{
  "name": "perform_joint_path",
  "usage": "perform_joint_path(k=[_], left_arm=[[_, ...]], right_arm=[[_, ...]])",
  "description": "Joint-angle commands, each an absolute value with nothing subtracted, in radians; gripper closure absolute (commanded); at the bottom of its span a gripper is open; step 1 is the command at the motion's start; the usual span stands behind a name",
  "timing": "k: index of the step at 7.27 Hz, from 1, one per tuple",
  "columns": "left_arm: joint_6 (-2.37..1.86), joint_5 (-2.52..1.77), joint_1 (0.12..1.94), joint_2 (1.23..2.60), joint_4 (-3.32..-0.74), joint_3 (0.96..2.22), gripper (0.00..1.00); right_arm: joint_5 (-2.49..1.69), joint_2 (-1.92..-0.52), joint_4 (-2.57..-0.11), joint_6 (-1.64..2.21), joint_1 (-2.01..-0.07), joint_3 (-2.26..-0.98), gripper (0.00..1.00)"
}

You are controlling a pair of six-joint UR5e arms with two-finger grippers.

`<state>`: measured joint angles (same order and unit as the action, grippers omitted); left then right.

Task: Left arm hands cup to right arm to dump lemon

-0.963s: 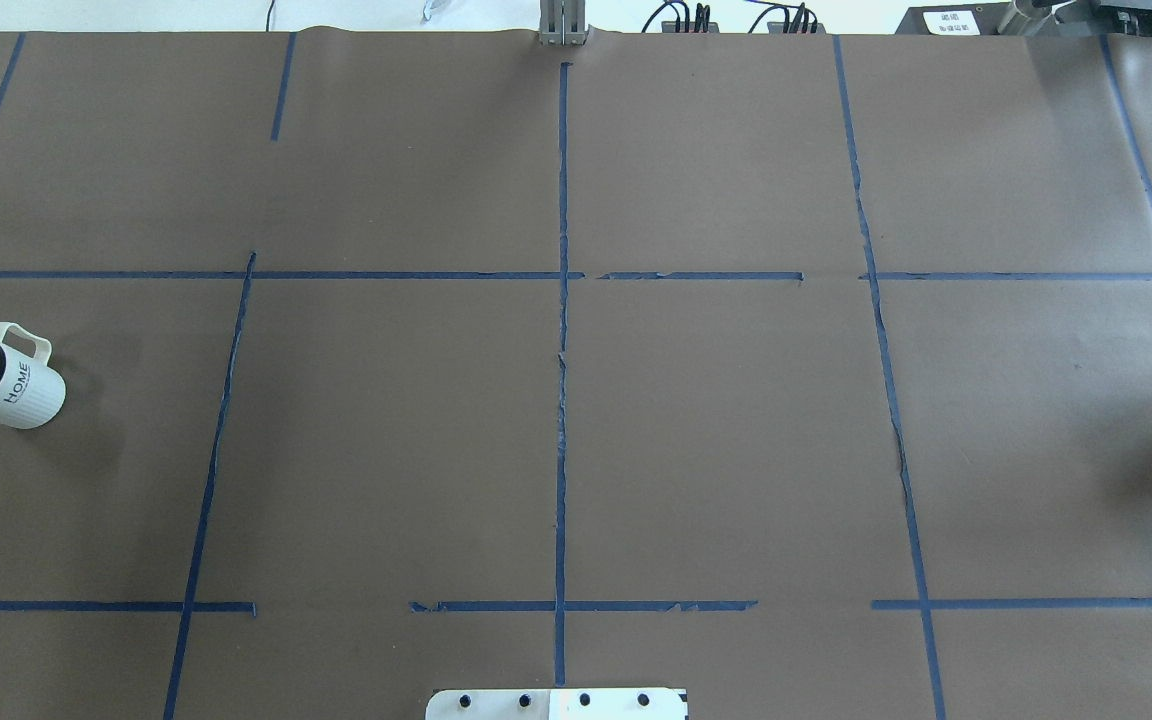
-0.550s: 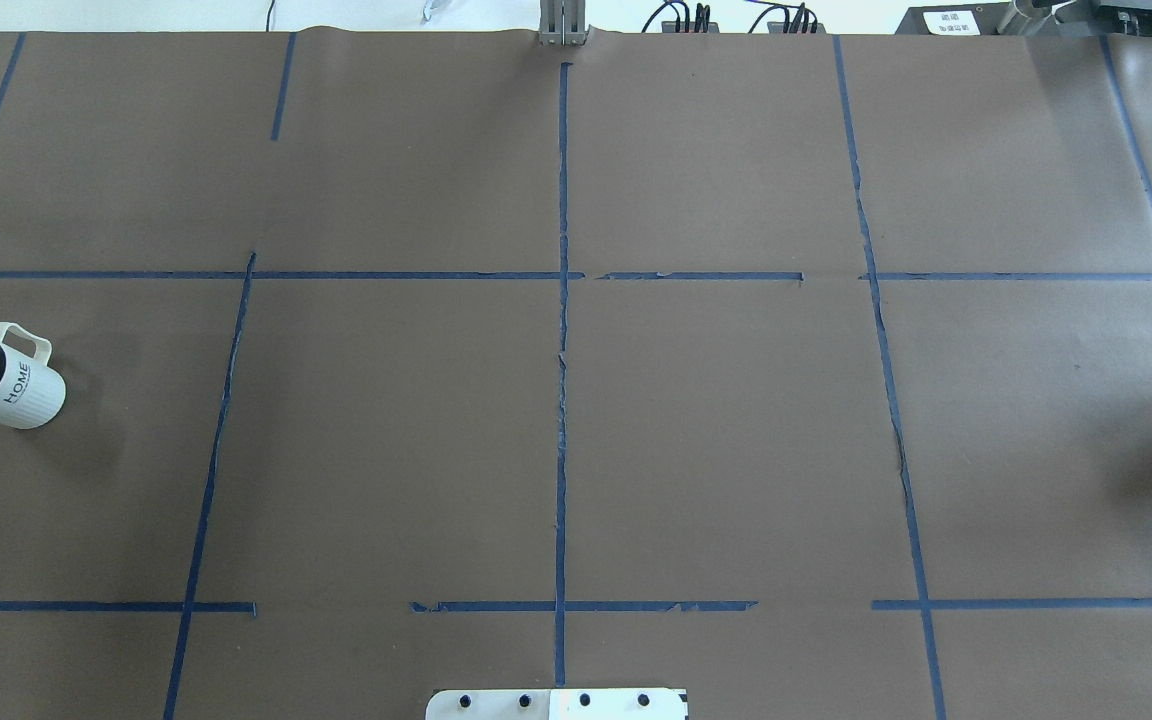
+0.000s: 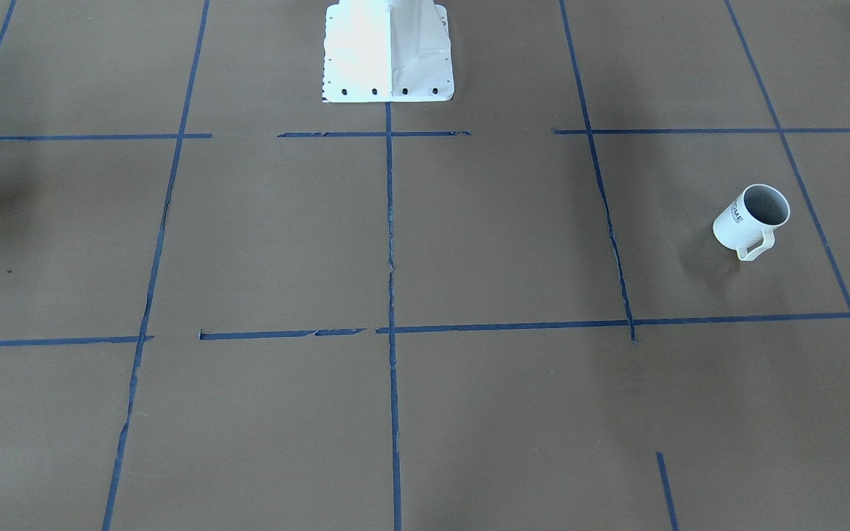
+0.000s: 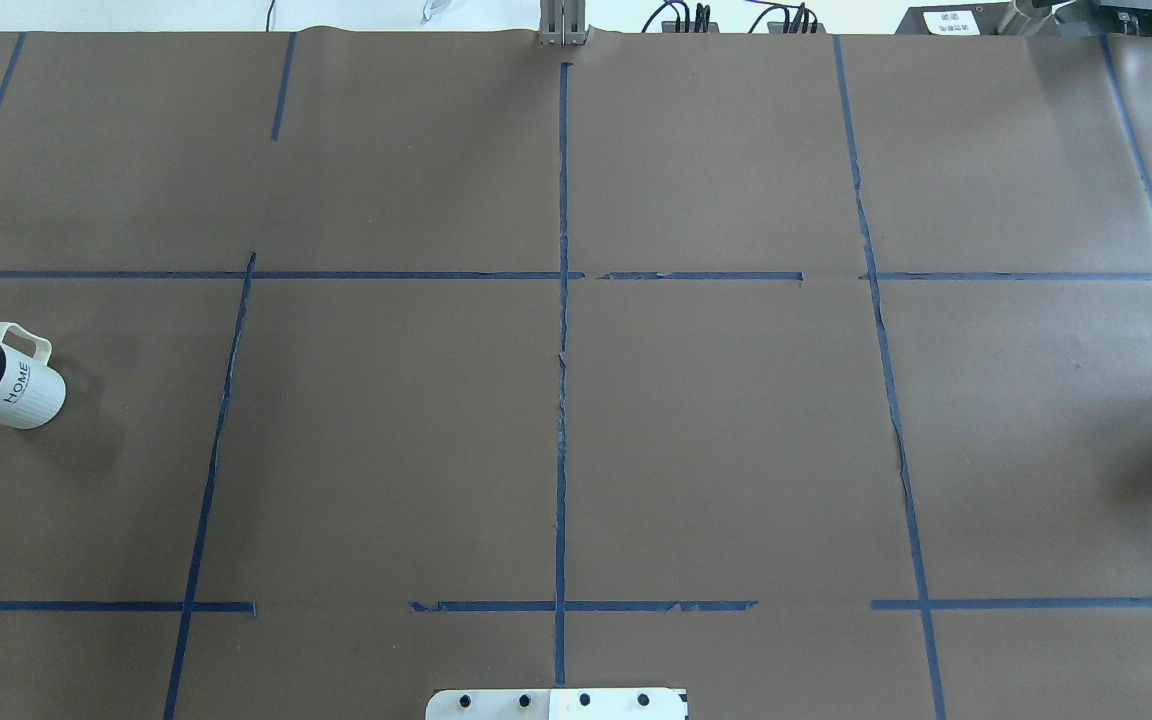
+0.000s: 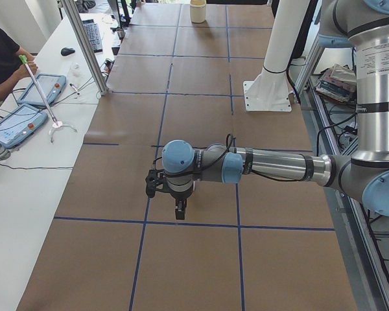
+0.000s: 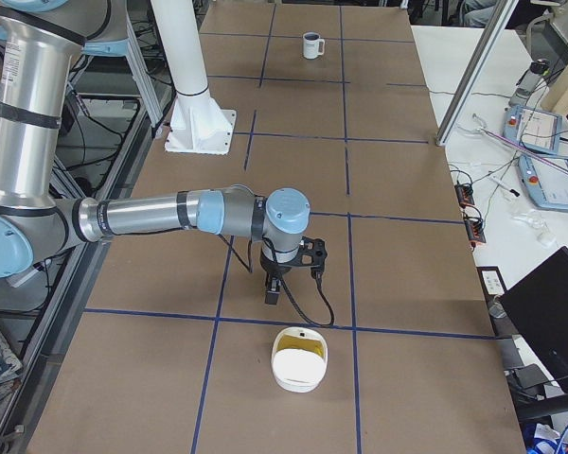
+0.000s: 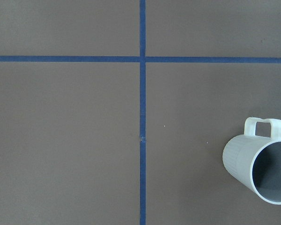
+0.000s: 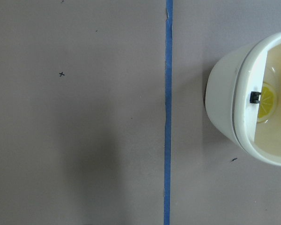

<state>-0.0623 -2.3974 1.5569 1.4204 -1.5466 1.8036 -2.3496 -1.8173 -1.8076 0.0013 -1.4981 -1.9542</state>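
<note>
Cup (image 4: 1,375) stood untouched at the left end of the worktop (image 4: 716,420)

Upright on the brown paper, the white cup had its handle turned away from the robot's base and "HOME" lettered on its side. The left end effector (image 5: 179,212) hung low over the blue tape lines (image 5: 236,226); whether its fingers were spread or pressed together could not be told. The same held for the right end effector, near a white bowl (image 6: 300,359) holding a lemon slice (image 8: 267,101).

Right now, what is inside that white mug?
Only a plain grey inside shows in the mug; nothing lies in the part I can see. Its near wall hides part of the bottom.
</note>
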Motion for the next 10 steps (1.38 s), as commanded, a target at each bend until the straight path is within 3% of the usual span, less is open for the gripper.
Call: perform_joint_path(k=[1, 4, 10], left_arm=[[-0.046, -2.39, 1.548, 1.428, -1.542, 1.815, 0.0], [0.053, -2.39, 1.557, 1.419, -1.407, 1.86, 0.0], [0.06, -2.396, 1.563, 1.325, -1.42, 1.953, 0.0]], right_arm=[[-2.352, -1.818, -1.805, 0.006, -1.497, -1.951, 0.0], [-2.35, -1.816, -1.802, 0.006, -1.497, -1.954, 0.0], [-2.362, -1.821, -1.804, -0.003, -1.497, -1.956, 0.0]])
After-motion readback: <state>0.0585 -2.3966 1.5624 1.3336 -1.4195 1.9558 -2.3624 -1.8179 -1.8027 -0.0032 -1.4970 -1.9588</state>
